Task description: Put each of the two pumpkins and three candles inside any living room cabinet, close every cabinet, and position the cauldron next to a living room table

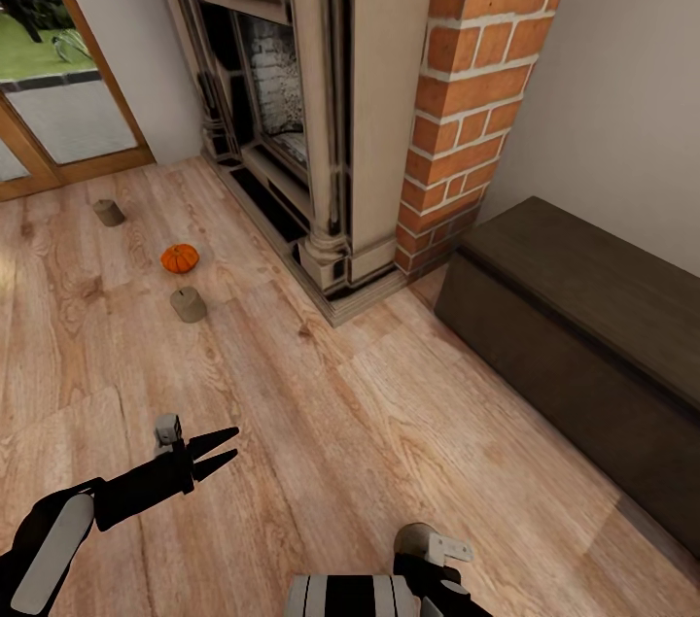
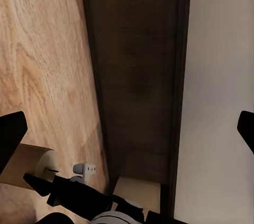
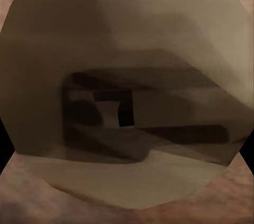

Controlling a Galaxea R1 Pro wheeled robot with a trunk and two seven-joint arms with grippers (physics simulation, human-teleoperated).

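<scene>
Head view: the left gripper (image 1: 222, 454) hangs above the wood floor (image 1: 321, 423) with its two black fingers spread apart in a wide V, nothing between them and nothing touching them. The right gripper (image 1: 428, 554) sits low near the robot's trunk, closed around a tan candle (image 1: 416, 536) whose rounded end shows just above the jaws. In the right wrist view the held candle's (image 3: 127, 92) beige face covers nearly the whole picture, pressed close to the camera. In the left wrist view that same candle (image 2: 26, 163) shows as a tan cylinder in the right gripper (image 2: 39, 182), over the floor beside the cabinet (image 2: 137, 76).

Taking the fireplace (image 1: 311, 112) as landmark: the pumpkin (image 1: 179, 257) lies on the floor in front of its hearth, to the left of the pillar base. A second candle (image 1: 188, 304) stands just beside the pumpkin on the side nearer the robot, and a third candle (image 1: 109, 212) stands farther off, toward the glass door (image 1: 49, 92). The cabinet (image 1: 583, 345) runs along the wall to the right of the fireplace's brick column (image 1: 476, 92), its dark fronts all shut.
</scene>
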